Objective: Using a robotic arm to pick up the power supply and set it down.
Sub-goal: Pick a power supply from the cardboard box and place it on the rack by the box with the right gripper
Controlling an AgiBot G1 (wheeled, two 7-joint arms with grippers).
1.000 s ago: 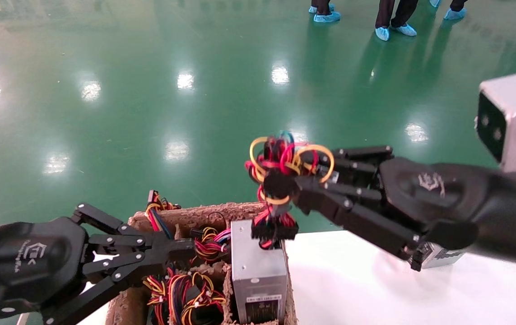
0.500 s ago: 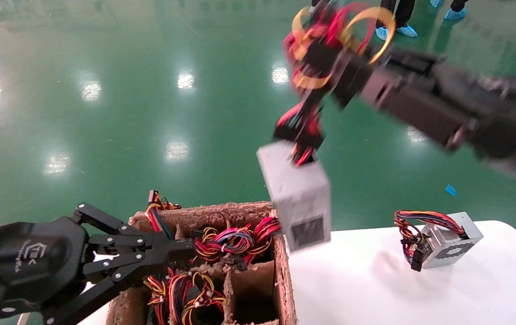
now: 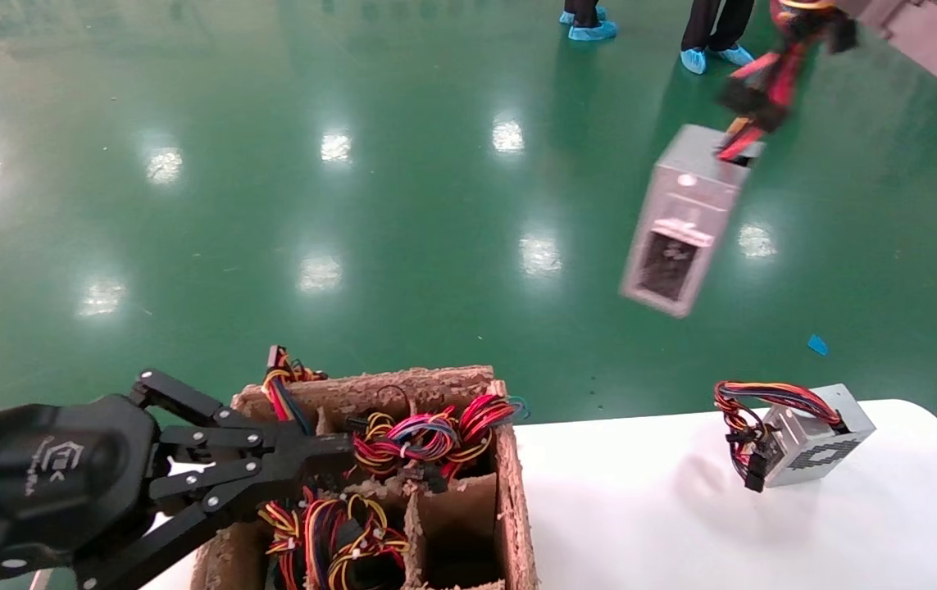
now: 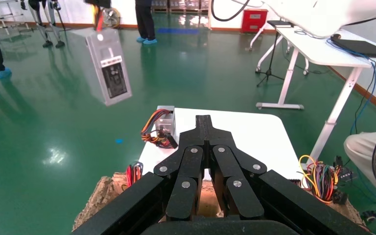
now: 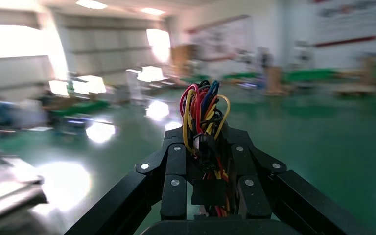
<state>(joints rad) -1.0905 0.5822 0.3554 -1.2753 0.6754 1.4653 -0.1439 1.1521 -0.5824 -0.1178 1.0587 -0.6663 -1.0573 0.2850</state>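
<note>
High over the green floor (image 3: 271, 205), toward one o'clock from the robot, the power supply (image 3: 681, 221) hung in the air, tilted, dangling by its own wire bundle (image 3: 763, 82). It was a small silver-grey metal box with a dark rectangular face turned toward the robot and a pale label strip above that; from the left wrist camera the same box (image 4: 105, 66) showed a white label over a black one on its flat side. The wires feeding out of its upper end were red, orange, yellow and black.

The right gripper (image 5: 206, 147) had its black jointed fingers (image 5: 174, 166) pinched tight on the curly bundle (image 5: 203, 112), with loops of red, yellow and blue wire standing up past the fingertips. In the head camera only a corner of that arm showed at the top edge.

The left gripper (image 3: 329, 447) sat at about eight o'clock, low and near, its fingers drawn together to a point over a brown cardboard crate (image 3: 509, 492) full of wire bundles.

On the white table (image 3: 640, 524) at four o'clock lay a second silver box (image 3: 812, 442) with its own red-orange wires, well apart from the hanging one.
</note>
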